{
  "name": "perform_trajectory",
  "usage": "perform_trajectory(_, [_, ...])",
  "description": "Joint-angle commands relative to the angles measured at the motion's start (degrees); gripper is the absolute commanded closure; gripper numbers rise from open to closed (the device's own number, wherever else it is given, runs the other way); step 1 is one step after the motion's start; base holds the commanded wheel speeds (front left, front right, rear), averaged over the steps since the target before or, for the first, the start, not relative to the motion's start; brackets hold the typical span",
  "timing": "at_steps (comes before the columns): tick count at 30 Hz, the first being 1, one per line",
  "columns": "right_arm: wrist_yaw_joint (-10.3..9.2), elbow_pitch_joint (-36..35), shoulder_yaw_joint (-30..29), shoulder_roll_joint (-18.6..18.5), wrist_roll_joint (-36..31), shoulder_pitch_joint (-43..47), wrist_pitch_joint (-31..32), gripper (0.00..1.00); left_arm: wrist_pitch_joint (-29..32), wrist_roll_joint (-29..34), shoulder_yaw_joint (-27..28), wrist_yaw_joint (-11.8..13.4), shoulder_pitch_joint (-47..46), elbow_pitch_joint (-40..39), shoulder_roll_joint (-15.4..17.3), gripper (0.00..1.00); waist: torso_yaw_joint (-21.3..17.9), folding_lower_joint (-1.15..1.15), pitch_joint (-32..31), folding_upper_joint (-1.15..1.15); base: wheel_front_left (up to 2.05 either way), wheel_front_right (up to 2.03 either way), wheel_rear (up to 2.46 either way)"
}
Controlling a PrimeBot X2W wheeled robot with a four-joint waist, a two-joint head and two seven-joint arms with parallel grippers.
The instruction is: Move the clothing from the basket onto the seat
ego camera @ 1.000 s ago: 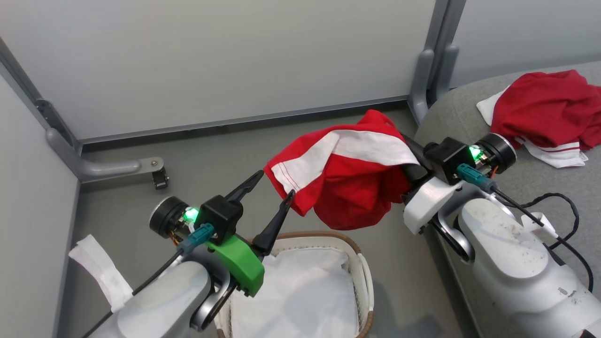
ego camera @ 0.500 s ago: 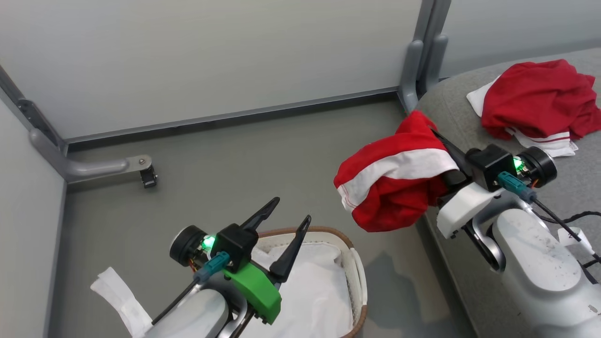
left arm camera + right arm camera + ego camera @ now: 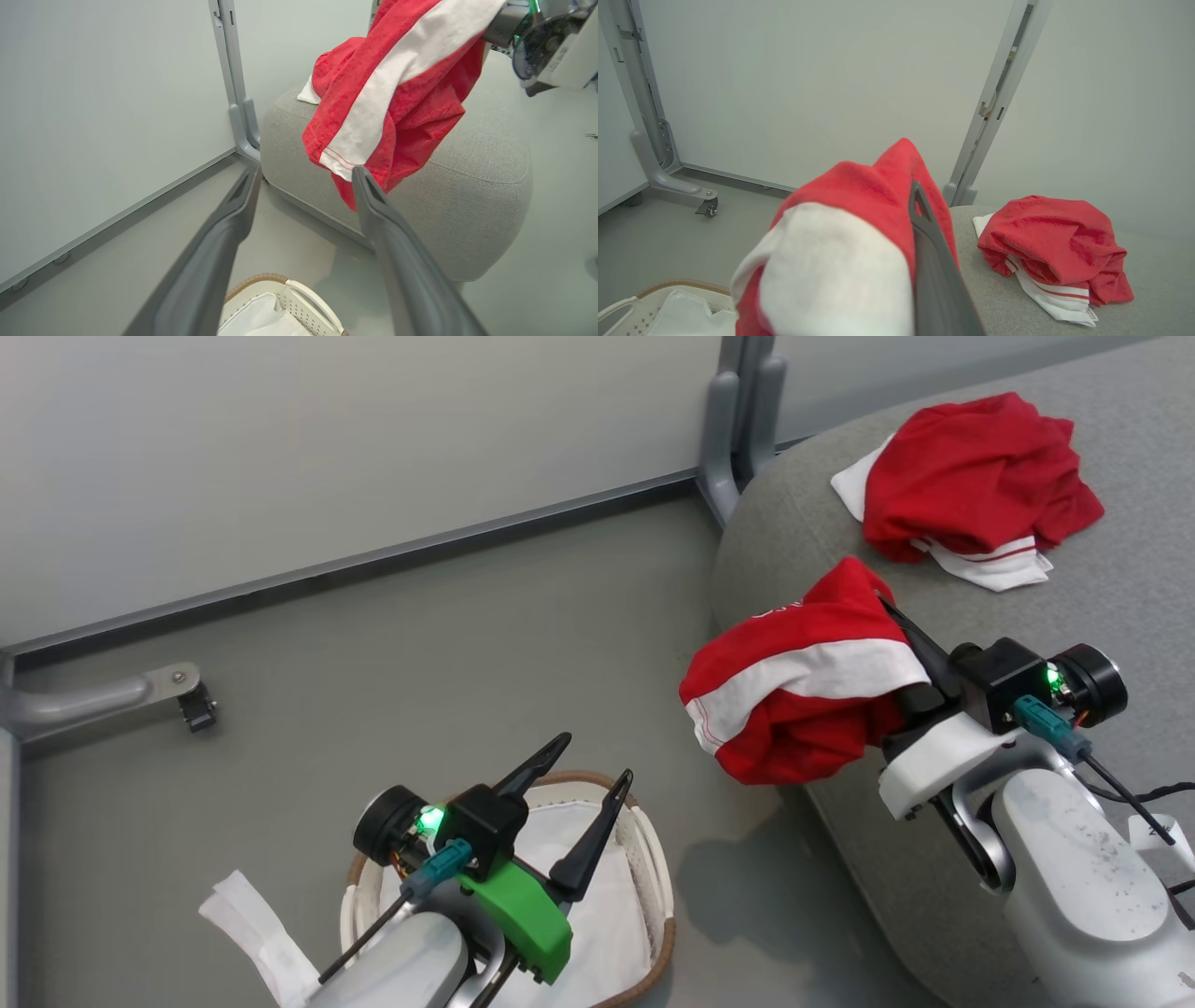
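My right gripper is shut on a red garment with a white panel, which hangs in the air at the rounded left edge of the grey seat. In the right wrist view the cloth drapes over the gripper and hides one finger. A second red and white garment lies crumpled on the seat further back. My left gripper stands open above the basket, nothing between its fingers. Inside the basket I see its white liner.
Pale wall panels close off the back, with a grey post at the seat's corner. A grey foot with a caster sticks out on the floor at the left. Open grey floor lies between basket and wall.
The camera has swung right. My right gripper has carried the red garment from above the basket to the seat's edge. The left gripper stays open over the basket.
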Motion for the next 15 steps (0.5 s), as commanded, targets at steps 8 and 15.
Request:
perform_trajectory(8, [-0.08, -1.02, -1.78, 0.87, -0.81, 1.23, 0.02, 1.00, 0.00, 2.18, 1.34, -1.19, -1.25, 0.63, -1.06, 0.00, -9.00, 0.00, 4.11, 0.00, 0.00, 0.00, 0.00])
perform_trajectory(15, [-0.08, -1.30, -2.73, 1.33, -1.22, 1.45, -0.04, 1.00, 0.00, 3.46, 2.14, -1.73, -1.61, 1.15, -1.61, 0.00, -10.94, 0.00, 5.25, 0.00, 0.00, 0.00, 0.00])
